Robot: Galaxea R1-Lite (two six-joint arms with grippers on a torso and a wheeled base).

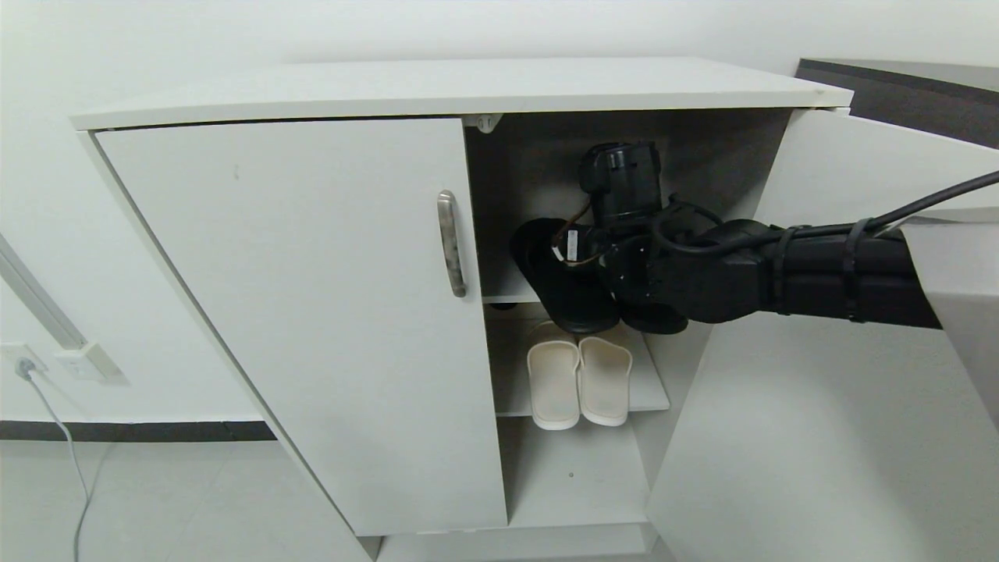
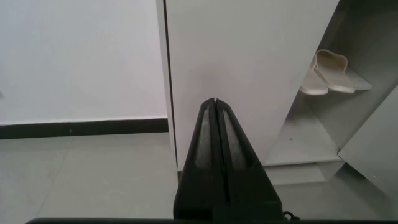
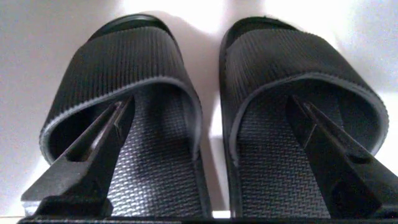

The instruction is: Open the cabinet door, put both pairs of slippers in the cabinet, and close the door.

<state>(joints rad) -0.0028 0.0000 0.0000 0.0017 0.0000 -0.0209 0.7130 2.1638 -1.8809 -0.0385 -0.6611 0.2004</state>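
In one cabinet [image 1: 296,312]: black pair [image 1: 566,297], white pair [image 1: 554,386]

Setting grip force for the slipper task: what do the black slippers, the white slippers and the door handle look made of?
Black slippers: probably soft rubber or foam; matte, with ribbed straps and diamond-textured footbeds.
White slippers: likely moulded foam or rubber; smooth, matte, one-piece look.
Door handle: looks like metal, brushed silver with a dull sheen; could be coated plastic.
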